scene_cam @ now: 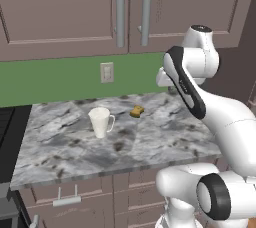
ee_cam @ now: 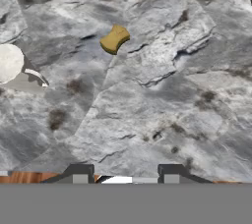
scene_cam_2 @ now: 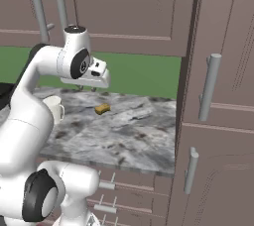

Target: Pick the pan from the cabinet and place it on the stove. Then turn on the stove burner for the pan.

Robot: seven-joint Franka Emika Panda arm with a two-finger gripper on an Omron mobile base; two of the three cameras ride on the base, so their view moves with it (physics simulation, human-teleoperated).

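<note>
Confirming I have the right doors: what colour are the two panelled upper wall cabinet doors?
Mauve-brown upper cabinet doors, with silver bar handles; clearest in the left base view.

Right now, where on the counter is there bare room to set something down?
The counter is bare right of the white mug and in front of the small yellow piece, out to the front edge. Left of the mug is also free. Only those two things stand on it.
</note>
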